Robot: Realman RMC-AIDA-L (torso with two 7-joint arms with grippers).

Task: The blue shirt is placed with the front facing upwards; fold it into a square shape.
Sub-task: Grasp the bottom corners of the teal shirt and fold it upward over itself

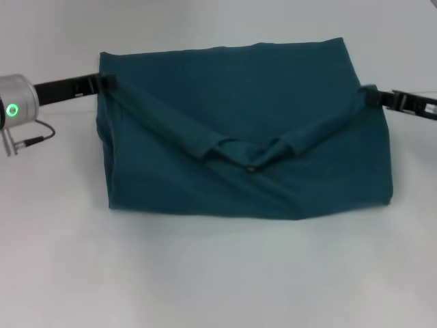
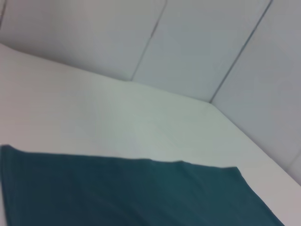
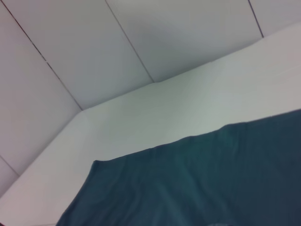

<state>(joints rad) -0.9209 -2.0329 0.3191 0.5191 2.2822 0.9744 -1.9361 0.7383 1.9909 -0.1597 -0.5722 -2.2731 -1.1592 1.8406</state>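
A blue shirt (image 1: 246,130) lies on a white bench (image 1: 218,273), stretched between two claws. The left claw (image 1: 106,83) meets the shirt's left edge near its far corner; the right claw (image 1: 369,96) meets the right edge opposite it. Each appears clenched on a pinch of cloth, though the fingertips are buried in fabric. From each claw a fold of cloth slopes inward and toward the robot, meeting at the collar (image 1: 251,158) midway between them. Judged from this, both claws hold the shoulders to carry a fold across the shirt evenly.
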